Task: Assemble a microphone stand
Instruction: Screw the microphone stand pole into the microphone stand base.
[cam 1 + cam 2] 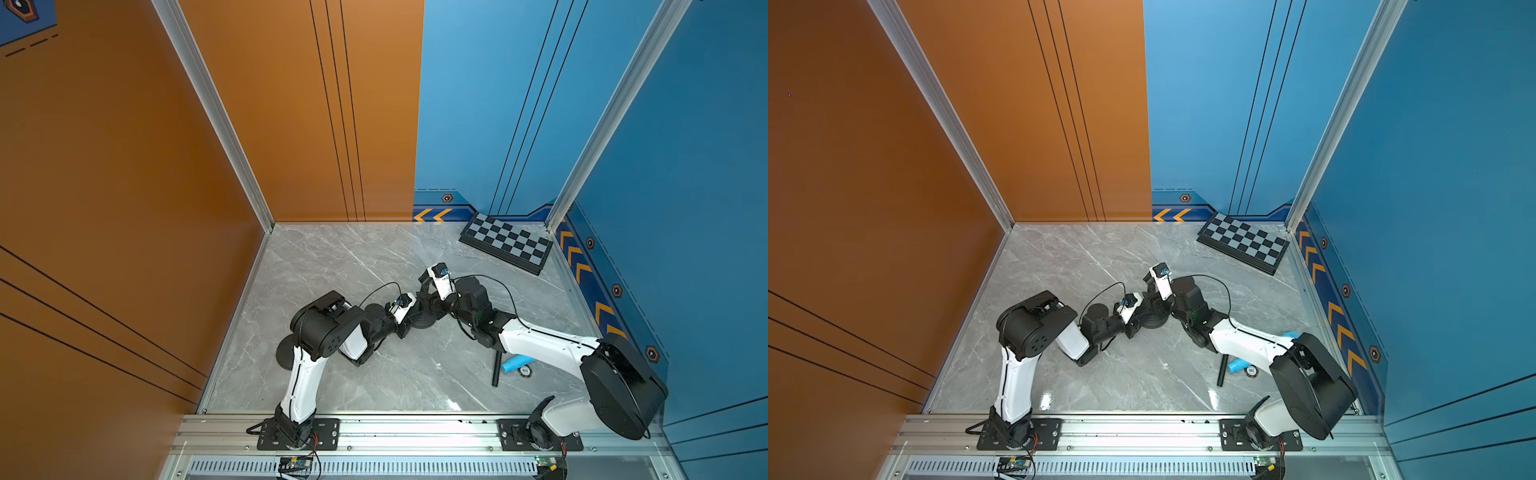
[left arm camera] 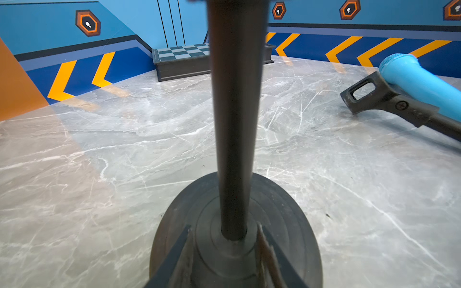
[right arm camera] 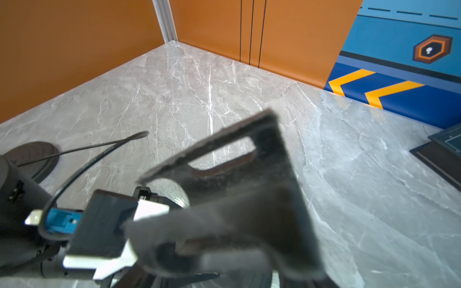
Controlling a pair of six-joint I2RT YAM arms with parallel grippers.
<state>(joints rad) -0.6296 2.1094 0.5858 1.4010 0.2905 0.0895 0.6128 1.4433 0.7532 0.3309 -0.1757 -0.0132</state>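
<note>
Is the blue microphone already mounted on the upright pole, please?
No, the blue microphone lies on the marble table, apart from the upright pole standing in its round base.

We're in a robotics lab cell, clearly a purpose-built test rig: aluminium frame posts (image 1: 216, 120) box in an orange wall panel (image 1: 104, 166) and a blue wall panel (image 1: 478, 104) printed with yellow chevrons (image 1: 432, 215). Marble-look tabletop (image 1: 332, 266), left arm (image 1: 299, 382) and right arm (image 1: 540, 343) bolted to a metal rail (image 1: 415, 432), and out front a bare circuit board (image 1: 296, 462) and a slotted cable duct (image 1: 415, 467)
</note>
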